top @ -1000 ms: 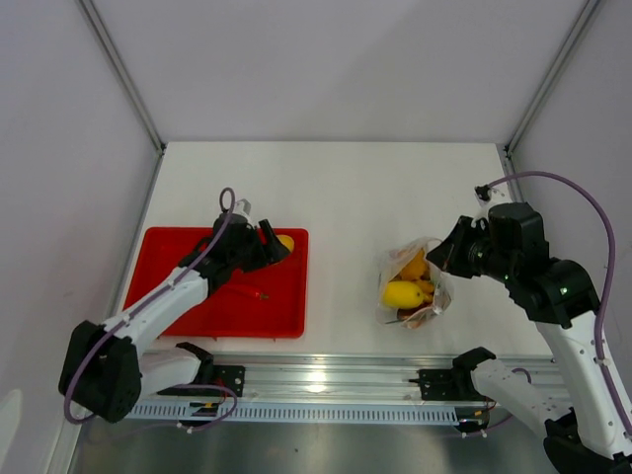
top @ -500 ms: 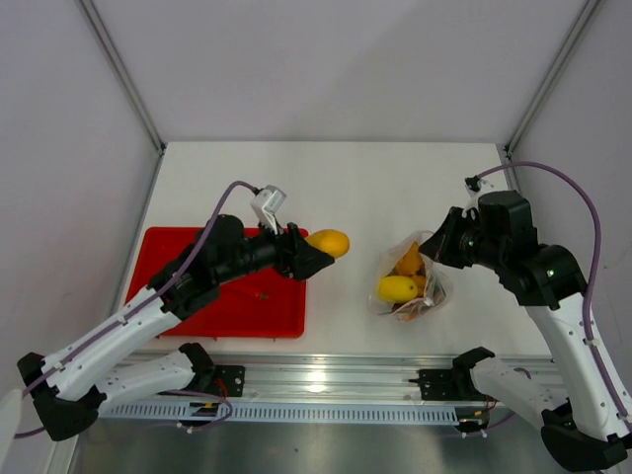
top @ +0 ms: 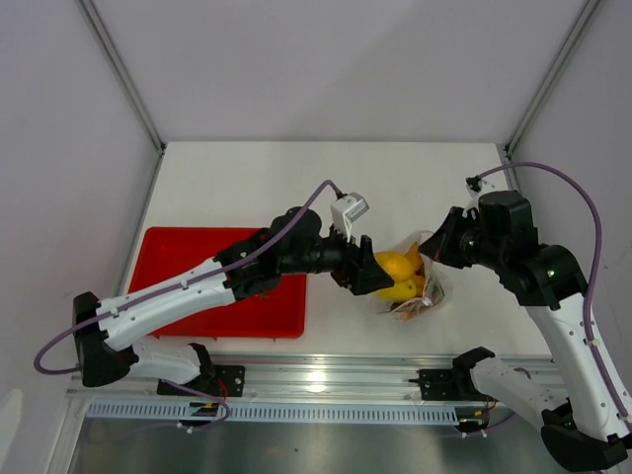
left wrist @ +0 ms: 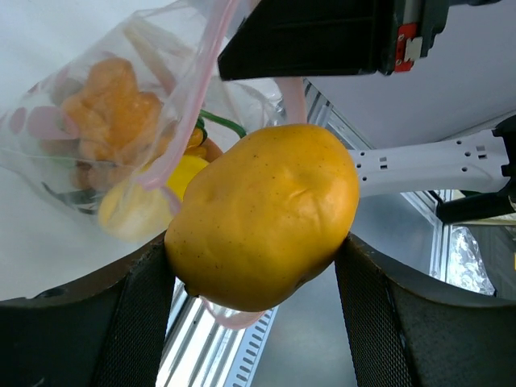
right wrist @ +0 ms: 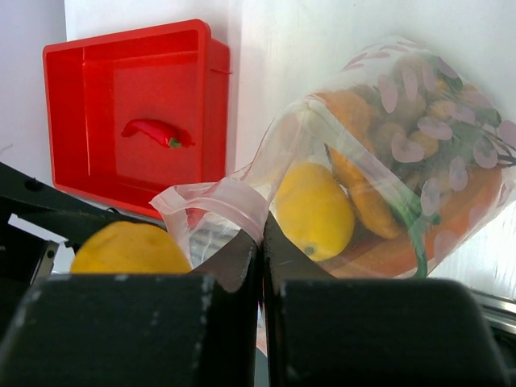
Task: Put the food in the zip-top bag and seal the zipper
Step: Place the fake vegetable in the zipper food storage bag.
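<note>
My left gripper (top: 371, 269) (left wrist: 258, 242) is shut on a piece of the food, a yellow-orange fruit (top: 387, 264) (left wrist: 266, 214), and holds it right at the mouth of the zip-top bag (top: 415, 286) (left wrist: 97, 121) (right wrist: 395, 153). The clear bag holds a yellow lemon (right wrist: 313, 210), orange pieces and green stalks. My right gripper (top: 434, 252) (right wrist: 262, 234) is shut on the bag's mouth edge, pinching the pink zipper (right wrist: 222, 201) (left wrist: 197, 105) and holding it up. A red chili (right wrist: 153, 131) lies in the red tray (right wrist: 81, 89).
The red tray (top: 188, 252) sits at the left of the white table, partly under my left arm. An aluminium rail (top: 326, 380) runs along the near edge. Grey walls close in the back and both sides.
My left arm has carried the yellow-orange fruit from the red tray rightward to the bag's mouth. My right gripper shifted slightly left with the bag's edge, then stayed put.
</note>
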